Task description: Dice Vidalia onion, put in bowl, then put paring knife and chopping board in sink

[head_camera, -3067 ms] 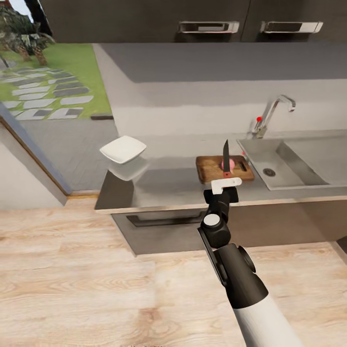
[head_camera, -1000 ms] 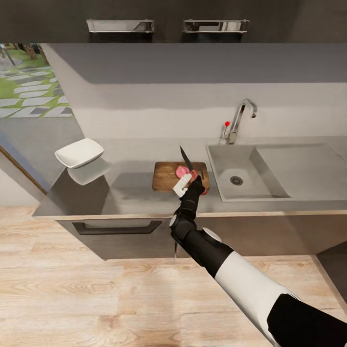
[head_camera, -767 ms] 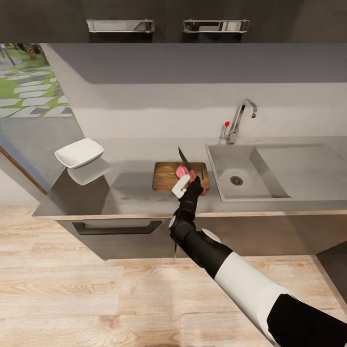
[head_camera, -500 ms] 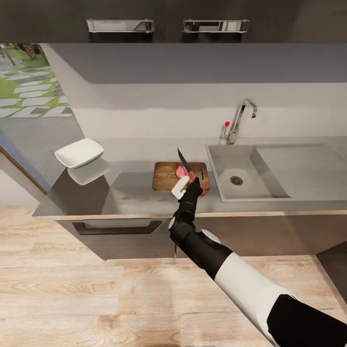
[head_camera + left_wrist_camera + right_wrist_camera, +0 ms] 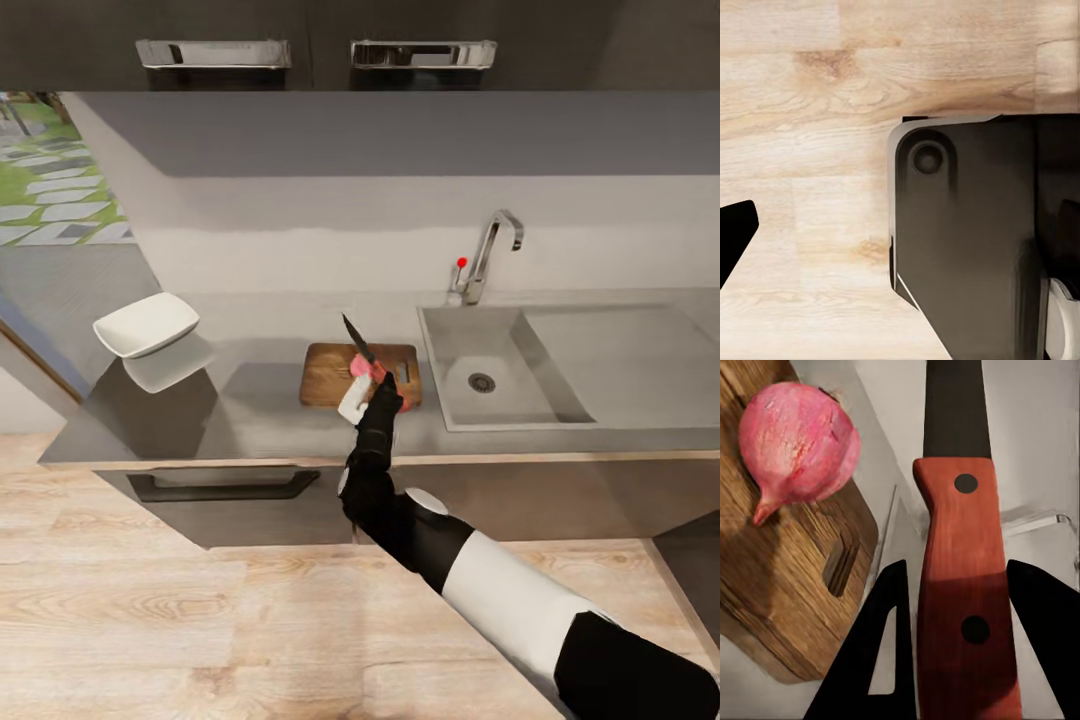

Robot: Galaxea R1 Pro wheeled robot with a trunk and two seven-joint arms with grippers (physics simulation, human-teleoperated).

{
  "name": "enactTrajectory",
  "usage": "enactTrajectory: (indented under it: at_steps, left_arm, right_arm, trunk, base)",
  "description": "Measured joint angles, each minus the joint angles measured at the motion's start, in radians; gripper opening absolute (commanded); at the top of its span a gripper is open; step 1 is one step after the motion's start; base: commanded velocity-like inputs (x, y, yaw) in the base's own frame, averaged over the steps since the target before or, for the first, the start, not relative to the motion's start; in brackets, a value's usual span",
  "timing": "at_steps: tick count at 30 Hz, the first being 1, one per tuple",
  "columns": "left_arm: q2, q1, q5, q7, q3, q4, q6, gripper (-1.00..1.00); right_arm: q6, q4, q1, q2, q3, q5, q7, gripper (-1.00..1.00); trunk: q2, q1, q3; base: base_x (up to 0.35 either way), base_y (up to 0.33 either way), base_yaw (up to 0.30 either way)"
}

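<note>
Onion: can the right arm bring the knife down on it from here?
Probably yes. The right gripper holds the knife above the board, the onion lies whole on the board beside the blade, and nothing shows between them.

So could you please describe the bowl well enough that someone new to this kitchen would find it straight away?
Start at the sink and follow the grey countertop past the chopping board to its far left end, by the garden window. The bowl sits there alone: white, glossy, shallow, a rounded square, mirrored in the worktop. It is the only white dish on the counter.
</note>
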Motion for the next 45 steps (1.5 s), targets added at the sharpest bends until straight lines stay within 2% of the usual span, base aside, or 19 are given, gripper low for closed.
enactTrajectory:
  at_steps: [1, 2, 4, 9, 14, 18, 25, 28, 31, 33, 36, 45]
  left_arm:
    - [0.0, 0.0, 0.0, 0.0, 0.0, -0.001, 0.0, 1.0]
    - [0.0, 0.0, 0.0, 0.0, 0.0, -0.001, 0.0, 1.0]
    - [0.0, 0.0, 0.0, 0.0, 0.0, -0.001, 0.0, 1.0]
    - [0.0, 0.0, 0.0, 0.0, 0.0, -0.001, 0.0, 1.0]
    - [0.0, 0.0, 0.0, 0.0, 0.0, -0.001, 0.0, 1.0]
    - [0.0, 0.0, 0.0, 0.0, 0.0, 0.0, 0.0, 1.0]
    - [0.0, 0.0, 0.0, 0.0, 0.0, 0.001, 0.0, 1.0]
    - [0.0, 0.0, 0.0, 0.0, 0.0, 0.002, 0.0, 1.0]
    - [0.0, 0.0, 0.0, 0.0, 0.0, 0.002, 0.0, 1.0]
    - [0.0, 0.0, 0.0, 0.0, 0.0, 0.002, 0.0, 1.0]
    - [0.0, 0.0, 0.0, 0.0, 0.0, 0.002, 0.0, 1.0]
    - [0.0, 0.0, 0.001, 0.0, 0.0, 0.002, 0.0, 1.0]
  right_arm:
    - [0.002, 0.0, 0.0, 0.0, 0.047, 0.0, -0.003, -1.0]
    - [0.003, 0.0, 0.0, 0.0, 0.071, 0.001, -0.004, -1.0]
    - [0.005, 0.0, 0.0, 0.0, 0.092, 0.001, -0.006, -1.0]
    - [0.006, 0.0, 0.005, 0.0, 0.117, 0.001, -0.008, -1.0]
    - [0.006, 0.001, 0.007, 0.0, 0.166, 0.002, -0.014, -1.0]
    - [0.006, 0.0, 0.011, 0.0, 0.189, 0.001, -0.037, -1.0]
    - [0.006, 0.002, 0.021, 0.0, 0.191, 0.001, -0.056, -1.0]
    - [0.006, 0.027, 0.021, 0.0, 0.192, 0.001, -0.103, -1.0]
    - [0.006, 0.084, 0.022, 0.0, 0.203, 0.0, -0.196, -1.0]
    - [0.005, 0.101, 0.022, 0.0, 0.212, 0.0, -0.233, -1.0]
    - [0.004, 0.109, 0.027, 0.0, 0.22, 0.0, -0.255, -1.0]
    - [0.003, 0.113, 0.058, 0.0, 0.223, 0.0, -0.258, -1.0]
  trunk:
    - [0.0, 0.0, 0.0]
    - [0.0, 0.0, 0.0]
    - [0.0, 0.0, 0.0]
    - [0.0, 0.0, 0.0]
    - [0.0, 0.0, 0.0]
    - [0.0, 0.0, 0.0]
    - [0.0, 0.0, 0.0]
    - [0.0, 0.0, 0.0]
    - [0.0, 0.0, 0.0]
    - [0.0, 0.0, 0.0]
    - [0.0, 0.0, 0.0]
    - [0.0, 0.0, 0.0]
  base:
    - [0.032, -0.035, 0.0]
    - [0.025, -0.028, 0.0]
    - [0.013, -0.015, 0.0]
    - [0.003, -0.004, 0.0]
    - [0.0, 0.0, 0.0]
    - [0.0, 0.0, 0.0]
    - [0.038, -0.052, 0.0]
    - [0.044, -0.079, 0.0]
    - [0.01, -0.026, 0.0]
    - [0.003, -0.008, 0.0]
    - [0.001, -0.002, 0.0]
    - [0.0, 0.0, 0.0]
